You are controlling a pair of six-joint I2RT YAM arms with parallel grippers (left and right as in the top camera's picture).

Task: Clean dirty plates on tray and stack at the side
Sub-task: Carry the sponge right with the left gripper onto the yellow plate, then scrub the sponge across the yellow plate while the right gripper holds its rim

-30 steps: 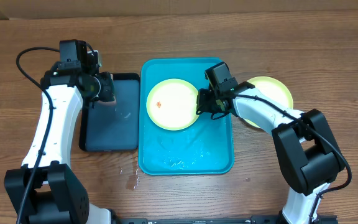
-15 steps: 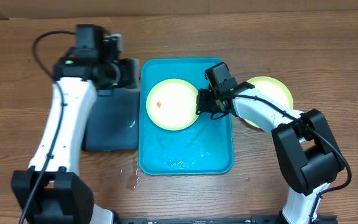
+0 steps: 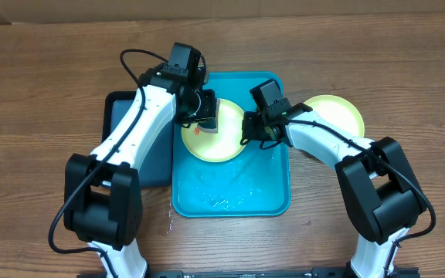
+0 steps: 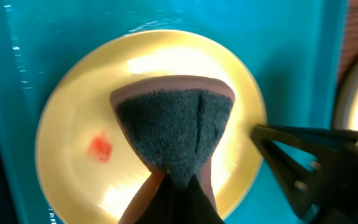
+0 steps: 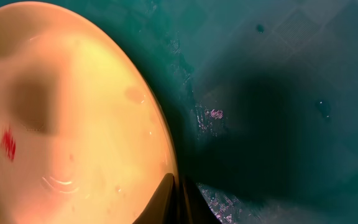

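Observation:
A yellow-green plate with an orange-red smear lies at the far end of the teal tray. My left gripper is shut on a sponge with its dark scouring face over the plate, right of the smear. My right gripper is shut on the plate's right rim, one finger on each side. A second yellow-green plate lies on the table right of the tray. The light blue plate is out of view.
A dark navy tray lies left of the teal tray, partly under my left arm. Water glistens on the teal tray's near half and on the table at its front left corner.
My left arm has swung right from above the navy tray to above the plate, carrying the sponge. My right gripper has kept its hold on the rim.

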